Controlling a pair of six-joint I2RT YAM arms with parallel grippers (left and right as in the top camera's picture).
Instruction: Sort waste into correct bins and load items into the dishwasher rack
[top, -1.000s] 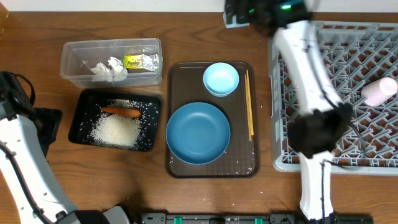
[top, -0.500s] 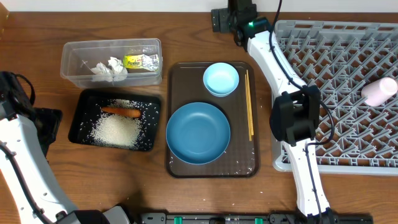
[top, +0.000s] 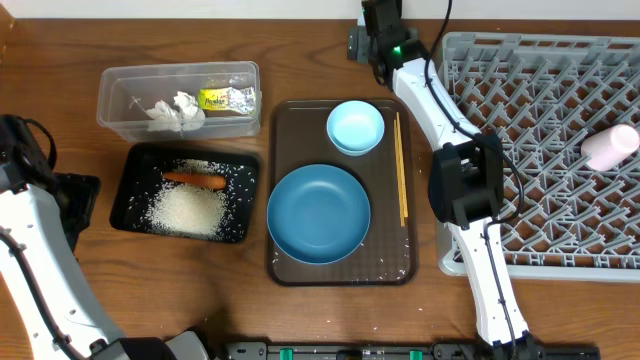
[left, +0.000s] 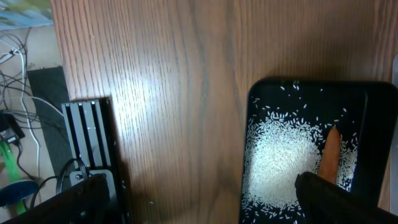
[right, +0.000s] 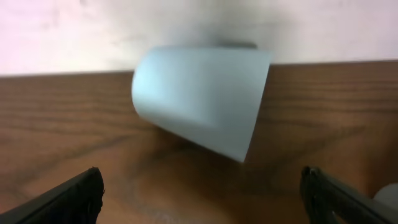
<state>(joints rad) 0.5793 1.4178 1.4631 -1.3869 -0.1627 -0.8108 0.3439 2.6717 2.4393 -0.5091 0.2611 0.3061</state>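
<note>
Right fingers (right: 68, 199), spread, have come down toward the light-blue cup (right: 202, 102); left fingers (left: 336, 199) also spread; wrapper (top: 226, 98) print illegible.

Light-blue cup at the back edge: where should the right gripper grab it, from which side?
Mid-wall, straight on as the right gripper faces it. The cup lies on its side, length across the wrist view, wider end right. The open fingers line up with that length, so probably turn the wrist a quarter and pinch across the wall.
</note>
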